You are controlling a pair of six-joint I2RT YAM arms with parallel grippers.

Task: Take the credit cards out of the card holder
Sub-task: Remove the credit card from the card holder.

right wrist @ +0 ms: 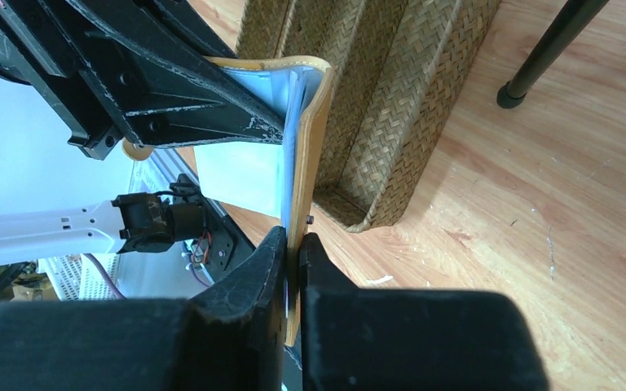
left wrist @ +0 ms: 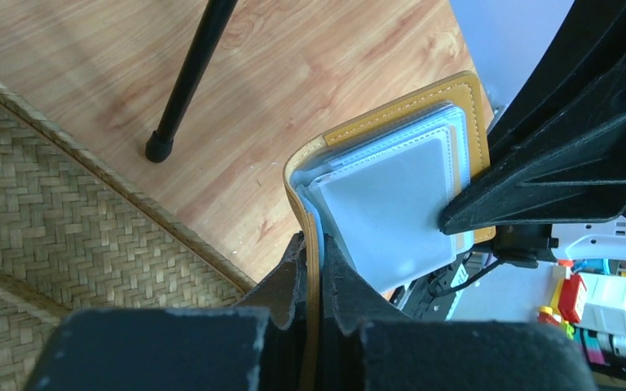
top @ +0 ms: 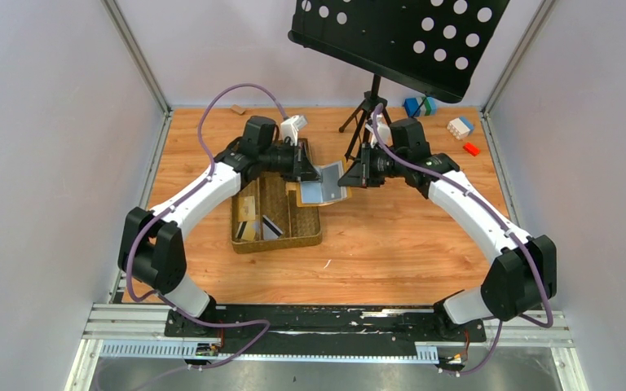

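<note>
In the top view, the left gripper (top: 308, 169) and the right gripper (top: 347, 176) faced each other over the tabletop (top: 399, 236). The card holder (top: 324, 186) was spread open between them, grey-blue inside upward, over the right edge of the woven tray (top: 277, 245). Several credit cards (top: 271, 227) lay in the tray, one grey with a dark stripe beside tan ones. A music stand (top: 399, 37) stood behind, and toy blocks (top: 460, 126) lay at the far right. In the left wrist view, the left fingers (left wrist: 289, 277) were clamped on one mustard-yellow flap near the fold. A finger of the right gripper lay across the edge of the clear pockets. In the right wrist view, the right fingers (right wrist: 265, 261) were closed on the opposite flap's edge, with the tray behind the holder. Whether the pockets contained a card could not be determined.
</note>
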